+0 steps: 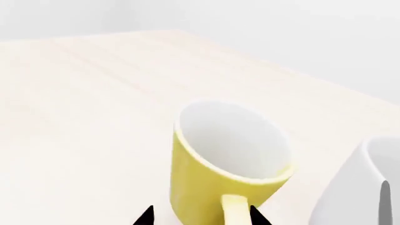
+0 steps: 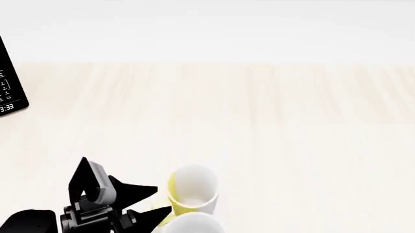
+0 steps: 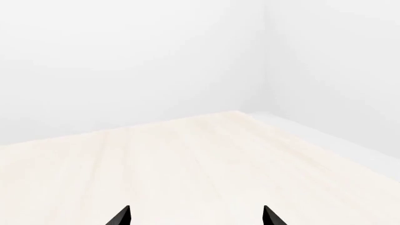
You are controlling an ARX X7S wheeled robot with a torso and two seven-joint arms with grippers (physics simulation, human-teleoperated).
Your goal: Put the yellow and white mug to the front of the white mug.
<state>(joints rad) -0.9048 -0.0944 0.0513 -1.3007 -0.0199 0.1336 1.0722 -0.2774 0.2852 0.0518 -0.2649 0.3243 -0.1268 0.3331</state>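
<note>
Beside the white mug (image 2: 194, 224): yellow and white mug (image 2: 190, 190) upright on table (image 2: 272, 126).
My left gripper (image 2: 157, 200) straddles its handle, jaws spread; right gripper (image 3: 196, 216) likewise spread.

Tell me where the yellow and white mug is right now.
In the head view, the yellow and white mug stands low and left of centre on the table, right of the left gripper and just behind the white mug.

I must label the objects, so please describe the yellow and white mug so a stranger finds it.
On the pale wooden table, look at its near edge beside the left end effector. The small cylindrical yellow and white mug stands there; unlike the larger plain white mug, it has a yellow handle.
</note>
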